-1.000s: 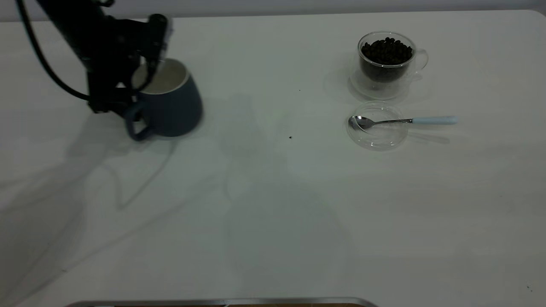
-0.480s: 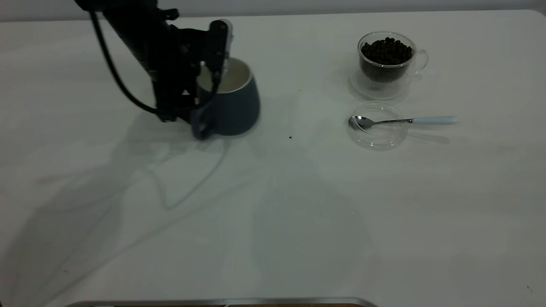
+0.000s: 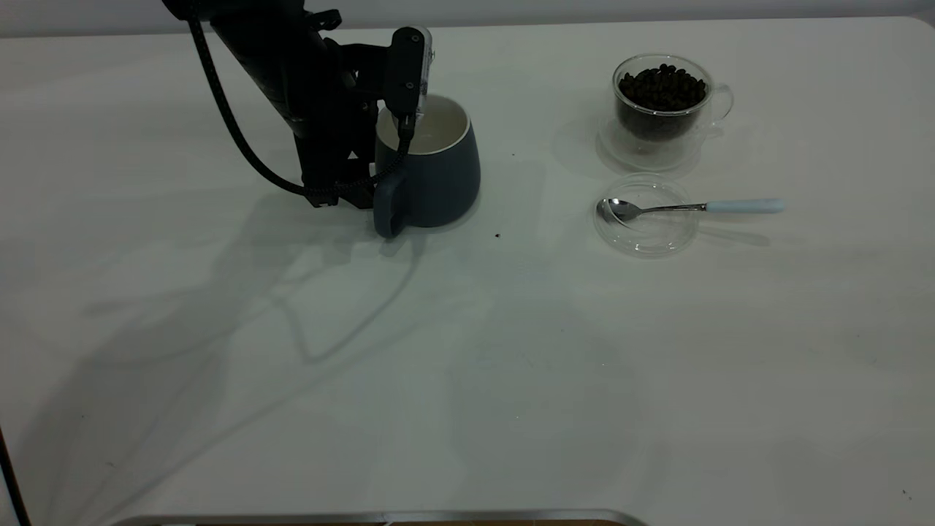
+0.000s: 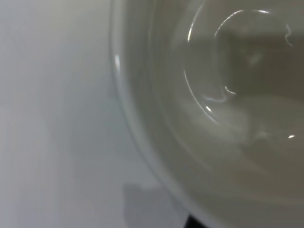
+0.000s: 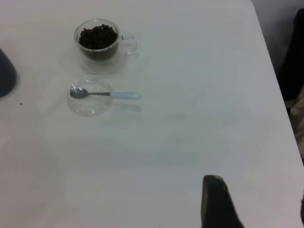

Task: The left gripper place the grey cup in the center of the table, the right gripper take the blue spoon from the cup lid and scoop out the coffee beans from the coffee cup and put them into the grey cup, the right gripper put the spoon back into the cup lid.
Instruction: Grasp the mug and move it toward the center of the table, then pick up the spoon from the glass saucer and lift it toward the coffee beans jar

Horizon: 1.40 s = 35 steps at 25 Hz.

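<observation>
The grey cup (image 3: 434,175), dark outside and pale inside, stands left of the table's middle with its handle toward the front. My left gripper (image 3: 391,135) is open at the cup's rim on its left side. The left wrist view shows the cup's pale inside (image 4: 228,118) and some of the table. The glass coffee cup (image 3: 663,102) full of beans stands at the back right. The clear cup lid (image 3: 646,215) lies in front of it, with the blue-handled spoon (image 3: 687,207) resting across it. My right gripper (image 5: 256,209) is open, far from the spoon (image 5: 107,94), and outside the exterior view.
A tiny dark speck lies on the table between the grey cup and the lid. The left arm's cable (image 3: 241,139) hangs in front of the gripper. A metal edge (image 3: 380,517) runs along the table's front. The table's right edge shows in the right wrist view (image 5: 273,66).
My left gripper has moved the grey cup to the right, from the far left toward the table's middle. The spoon, lid and coffee cup have not moved.
</observation>
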Available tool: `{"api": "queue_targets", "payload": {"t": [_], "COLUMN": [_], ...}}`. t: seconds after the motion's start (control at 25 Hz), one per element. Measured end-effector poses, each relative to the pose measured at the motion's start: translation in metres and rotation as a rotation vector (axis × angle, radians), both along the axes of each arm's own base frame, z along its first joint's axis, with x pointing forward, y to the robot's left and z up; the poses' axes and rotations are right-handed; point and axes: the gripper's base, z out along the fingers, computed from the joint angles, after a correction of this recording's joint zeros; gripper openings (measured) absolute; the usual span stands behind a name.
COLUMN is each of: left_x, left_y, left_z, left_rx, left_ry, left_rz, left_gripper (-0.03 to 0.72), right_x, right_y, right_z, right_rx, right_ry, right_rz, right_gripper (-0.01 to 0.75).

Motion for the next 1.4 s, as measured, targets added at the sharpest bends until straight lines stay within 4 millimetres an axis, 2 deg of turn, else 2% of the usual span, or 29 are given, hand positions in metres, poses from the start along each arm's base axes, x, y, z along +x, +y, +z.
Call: {"api": "queue_targets", "payload": {"t": [0.16,0.24,0.52,0.64,0.76,0.88,1.04,1.2,1.32,1.4], "left_x": [0.001,0.005,0.014,0.013,0.01,-0.007,-0.05,-0.099,-0.118,-0.129], "left_y": [0.002,0.007,0.045,0.059,0.074,0.086,0.101,0.119,0.129,0.134], "left_z": [0.002,0.01,0.063,0.097,0.159,0.225,0.299,0.343,0.363,0.368], "left_rx": [-0.009,-0.021,-0.053,-0.086,-0.164,-0.268,-0.35,-0.256,-0.247,-0.252], "left_ry": [0.003,-0.004,0.048,0.065,0.035,0.033,0.101,0.172,0.111,0.088], "left_rz": [0.032,0.066,0.163,0.243,0.4,0.601,0.831,0.99,1.104,1.164], "left_gripper": [0.566,0.566,0.566,0.566,0.566,0.566,0.566,0.566,0.566,0.566], "right_x": [0.0,0.0,0.0,0.0,0.0,0.0,0.0,0.0,0.0,0.0], "right_y": [0.0,0.0,0.0,0.0,0.0,0.0,0.0,0.0,0.0,0.0], "right_z": [0.0,0.0,0.0,0.0,0.0,0.0,0.0,0.0,0.0,0.0], "right_rx": [0.0,0.0,0.0,0.0,0.0,0.0,0.0,0.0,0.0,0.0], "right_ry": [0.0,0.0,0.0,0.0,0.0,0.0,0.0,0.0,0.0,0.0], "right_rz": [0.0,0.0,0.0,0.0,0.0,0.0,0.0,0.0,0.0,0.0], "right_gripper": [0.451,0.451,0.451,0.451,0.451,0.451,0.451,0.451,0.451,0.451]}}
